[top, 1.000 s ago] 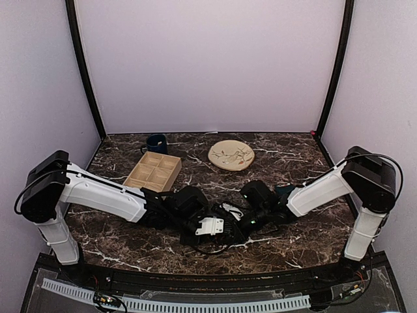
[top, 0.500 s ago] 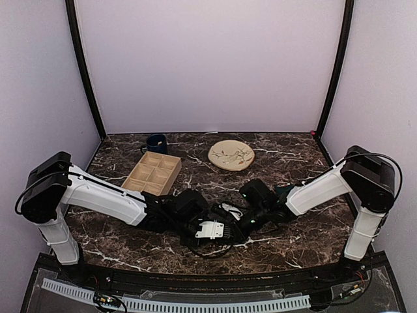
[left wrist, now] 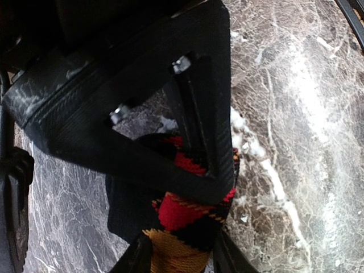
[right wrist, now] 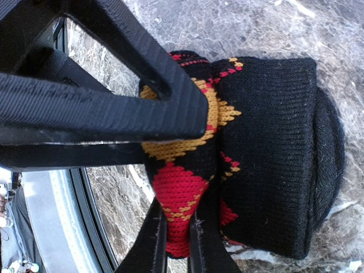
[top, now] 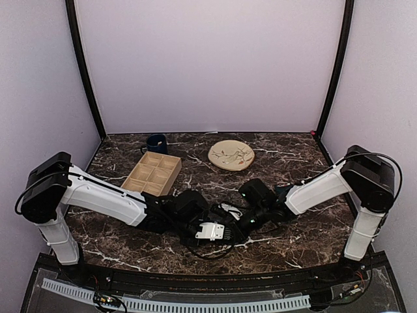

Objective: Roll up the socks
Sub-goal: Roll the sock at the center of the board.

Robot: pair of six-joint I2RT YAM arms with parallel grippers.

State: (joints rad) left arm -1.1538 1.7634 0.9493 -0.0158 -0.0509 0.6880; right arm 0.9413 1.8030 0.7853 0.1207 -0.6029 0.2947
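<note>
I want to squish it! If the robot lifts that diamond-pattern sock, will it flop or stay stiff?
Probably floppy: the argyle sock is soft knit, bulging and folding where the right claw pinches it. Likely light and not slippery, as its fuzzy ribbing should grip well. Being bunched up, it might unroll if let go.

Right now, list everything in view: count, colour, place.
argyle sock: one bundle, black with red and orange-yellow diamonds, on the table between the arms
teal sock: one patch showing, dark teal, mostly hidden beside the right arm
mug: one, dark blue, far left
tray: one, tan wood, compartmented, just nearer than the mug
plate: one, cream, patterned, far centre
table: one, dark brown marble
left fingers: two, black, closed on the argyle sock
right fingers: two, black, pinching the argyle sock
</note>
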